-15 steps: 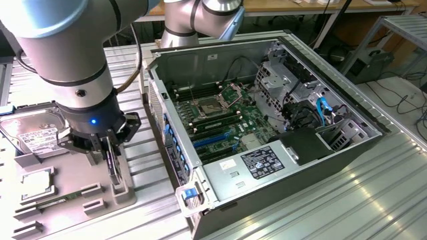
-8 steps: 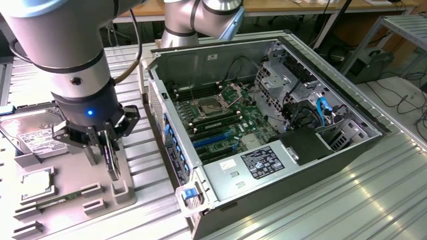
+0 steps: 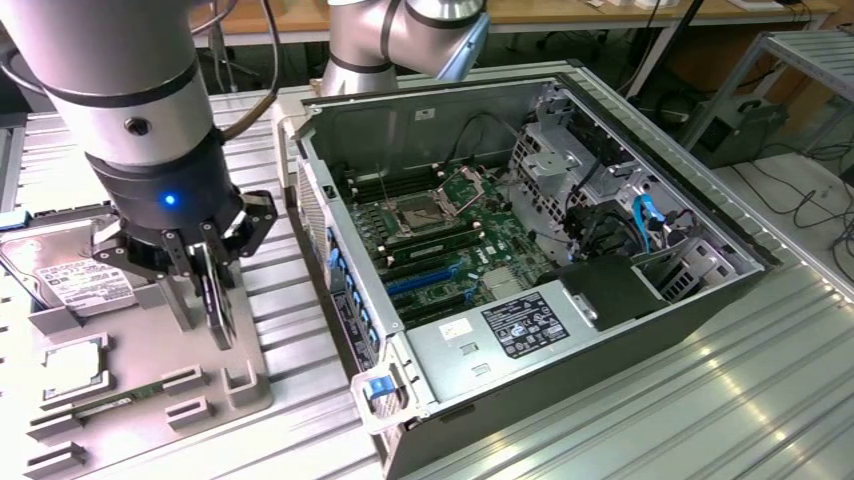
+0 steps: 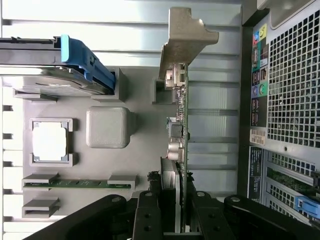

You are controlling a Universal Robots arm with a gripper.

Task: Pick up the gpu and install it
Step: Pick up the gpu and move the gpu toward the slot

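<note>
Pinching the gpu (image 4: 182, 125) on edge between its fingers, the gripper (image 4: 176, 212) hangs over the gray tray (image 4: 145, 165), just beside the open computer case (image 4: 295, 75)

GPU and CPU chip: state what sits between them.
A raised gray square block sits between the gpu and the CPU chip, seen in the wrist view.

End effector (image 3: 200, 266) tight on upright gpu (image 3: 218, 312) over grey tray (image 3: 139, 338), open computer case (image 3: 390, 130) on the exterior view's right.
</note>
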